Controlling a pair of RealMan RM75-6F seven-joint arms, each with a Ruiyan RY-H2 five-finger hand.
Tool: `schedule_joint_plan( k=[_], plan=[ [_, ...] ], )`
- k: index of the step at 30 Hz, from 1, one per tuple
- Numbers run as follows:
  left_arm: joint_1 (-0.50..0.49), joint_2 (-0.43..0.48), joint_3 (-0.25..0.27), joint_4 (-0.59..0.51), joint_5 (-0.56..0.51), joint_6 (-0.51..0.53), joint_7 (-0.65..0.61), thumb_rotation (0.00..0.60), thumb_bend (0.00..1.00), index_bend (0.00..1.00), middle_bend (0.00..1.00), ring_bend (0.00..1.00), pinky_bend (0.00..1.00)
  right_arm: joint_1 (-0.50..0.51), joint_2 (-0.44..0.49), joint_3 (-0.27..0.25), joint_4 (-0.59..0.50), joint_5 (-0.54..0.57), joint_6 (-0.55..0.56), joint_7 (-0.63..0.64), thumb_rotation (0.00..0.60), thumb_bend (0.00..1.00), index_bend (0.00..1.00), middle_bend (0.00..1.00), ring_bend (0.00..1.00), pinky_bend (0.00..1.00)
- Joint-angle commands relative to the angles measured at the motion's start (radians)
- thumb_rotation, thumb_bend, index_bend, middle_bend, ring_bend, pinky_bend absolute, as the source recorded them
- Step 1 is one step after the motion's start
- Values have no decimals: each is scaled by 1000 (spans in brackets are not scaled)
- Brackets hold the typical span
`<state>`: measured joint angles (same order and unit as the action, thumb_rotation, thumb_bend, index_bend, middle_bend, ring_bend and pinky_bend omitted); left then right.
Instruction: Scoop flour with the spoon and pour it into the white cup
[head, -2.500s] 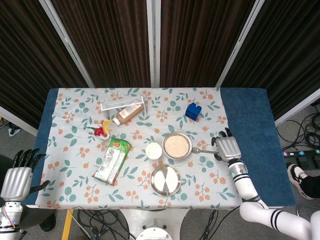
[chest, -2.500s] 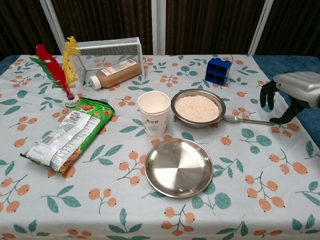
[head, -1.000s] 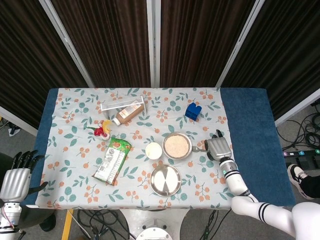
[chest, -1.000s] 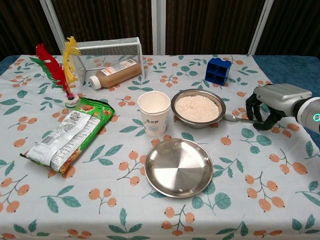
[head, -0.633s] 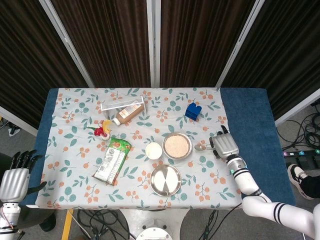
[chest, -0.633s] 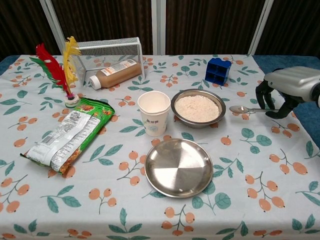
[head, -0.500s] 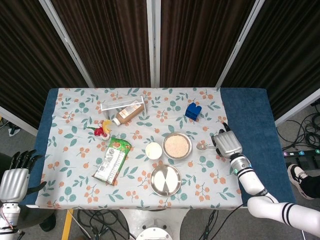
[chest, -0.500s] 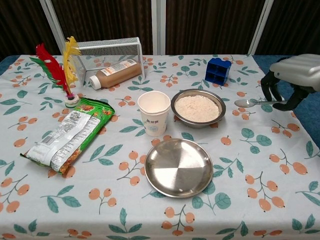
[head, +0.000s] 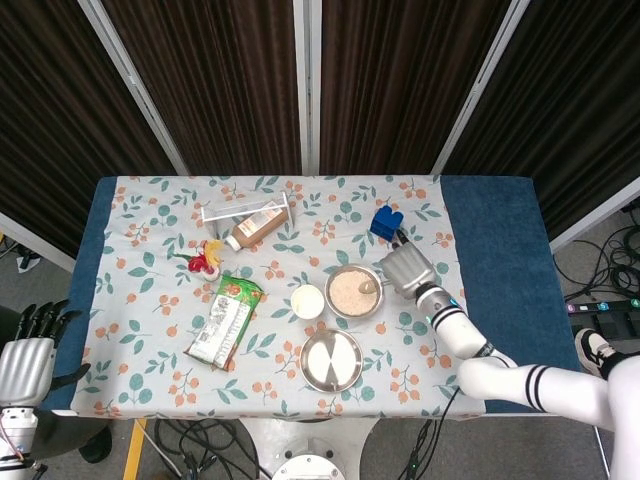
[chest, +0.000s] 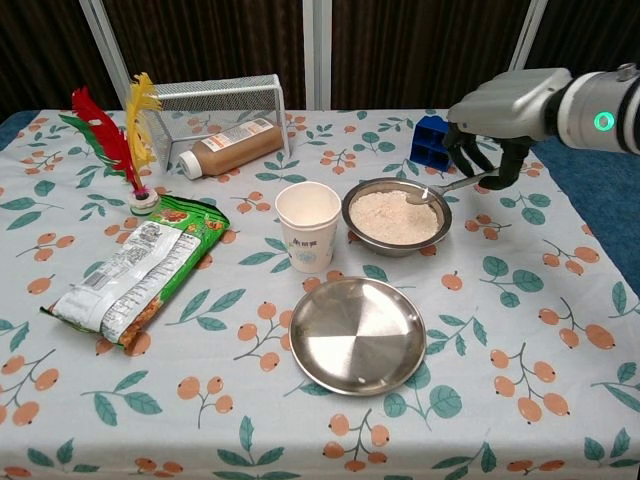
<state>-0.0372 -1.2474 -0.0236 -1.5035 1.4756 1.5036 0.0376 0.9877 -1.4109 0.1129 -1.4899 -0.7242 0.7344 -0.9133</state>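
Observation:
A steel bowl (chest: 350, 209) (head: 333, 307) of flour (chest: 392, 216) (head: 351, 290) stands mid-table. Just left of it is the white paper cup (chest: 308, 225) (head: 307, 301), upright. My right hand (chest: 495, 113) (head: 403, 269) grips the metal spoon (chest: 440, 188) (head: 369, 288) by its handle, lifted above the bowl's right rim. The spoon's bowl hangs over the flour's right side. My left hand (head: 27, 355) hangs off the table's left edge, fingers apart, holding nothing.
An empty steel plate (chest: 358, 335) lies in front of the bowl. A blue block (chest: 436, 142) sits behind my right hand. Further left are a green snack bag (chest: 135, 267), a feather shuttlecock (chest: 125, 150), and a brown bottle (chest: 233, 147) under a wire rack (chest: 215, 92).
My right hand closed on the spoon lying right of the bowl, lifted it off the cloth, and carried it left and back until its tip hangs over the flour.

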Motion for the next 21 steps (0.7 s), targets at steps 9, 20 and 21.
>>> schedule_joint_plan(
  k=[9, 20, 21],
  plan=[
    [-1, -16, -1, 33, -6, -11, -27, 600, 25, 284, 226, 121, 65, 170, -136, -97, 104, 189, 2, -156, 600, 327, 592, 582, 271, 0],
    [5, -22, 1, 47, -7, -7, -37, 600, 25, 284, 226, 121, 65, 177, -145, -107, 102, 160, 41, -69, 600, 327, 592, 583, 275, 0],
    [5, -21, 1, 46, -6, -7, -36, 600, 25, 284, 226, 121, 65, 174, -136, -108, 95, 154, 45, -61, 600, 327, 592, 583, 275, 0]
  ],
)
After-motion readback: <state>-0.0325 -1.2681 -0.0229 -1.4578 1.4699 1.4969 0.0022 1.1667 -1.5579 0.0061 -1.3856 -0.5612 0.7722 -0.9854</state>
